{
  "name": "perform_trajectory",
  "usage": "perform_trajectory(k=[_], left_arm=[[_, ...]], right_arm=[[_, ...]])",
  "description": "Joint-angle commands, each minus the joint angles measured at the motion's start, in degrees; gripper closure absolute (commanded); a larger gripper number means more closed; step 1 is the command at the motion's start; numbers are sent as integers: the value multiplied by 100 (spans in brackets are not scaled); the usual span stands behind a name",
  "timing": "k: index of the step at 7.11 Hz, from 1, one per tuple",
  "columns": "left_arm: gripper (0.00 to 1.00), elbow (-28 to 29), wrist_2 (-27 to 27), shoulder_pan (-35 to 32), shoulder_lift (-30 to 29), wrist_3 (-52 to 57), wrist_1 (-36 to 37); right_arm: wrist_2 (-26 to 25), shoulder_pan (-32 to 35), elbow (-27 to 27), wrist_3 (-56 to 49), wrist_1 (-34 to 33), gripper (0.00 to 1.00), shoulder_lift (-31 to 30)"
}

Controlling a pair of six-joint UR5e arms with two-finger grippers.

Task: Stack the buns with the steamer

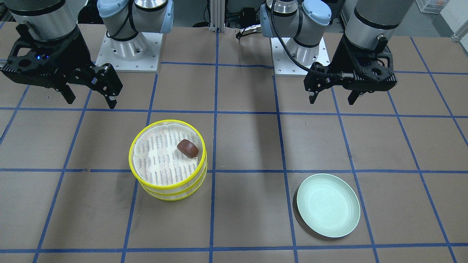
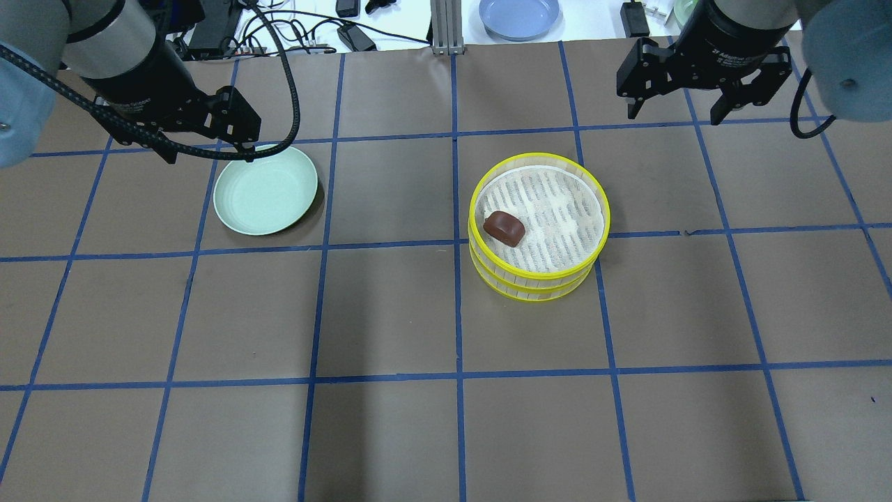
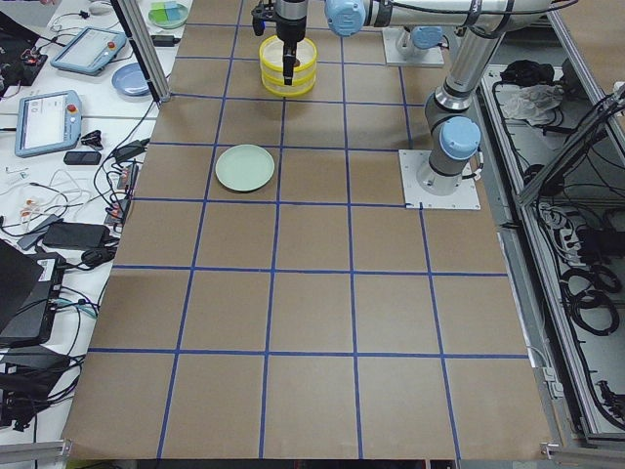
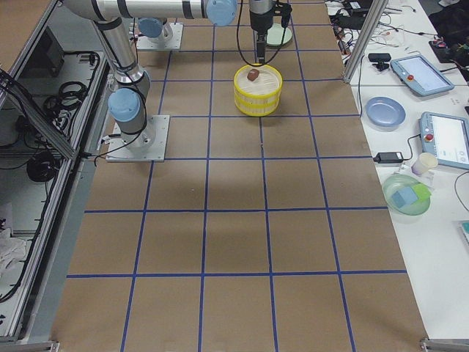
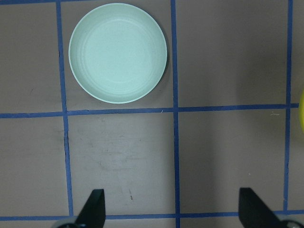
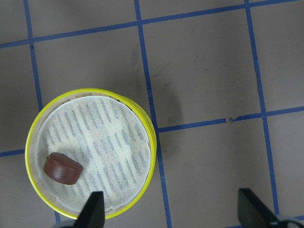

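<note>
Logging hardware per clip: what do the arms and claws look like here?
The left arm and right arm are silver-grey tubes with pale blue joint caps. The left claw and right claw are black, angular, two-fingered. A black braided cable runs to the left one; the right shows a small blue light.

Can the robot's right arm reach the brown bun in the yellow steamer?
Probably yes. The brown bun lies uncovered in the top of the steamer, and the right end effector hangs open close by with nothing between them.
</note>
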Motion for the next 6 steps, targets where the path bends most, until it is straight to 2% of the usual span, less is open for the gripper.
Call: perform_trajectory(k=[1, 6], left_arm=[[0, -6, 2, 0, -1, 0, 1], [0, -146, -25, 0, -54, 9, 54]], right_arm=[[4, 0, 2, -13, -83, 0, 15], [4, 0, 2, -5, -75, 0, 7]])
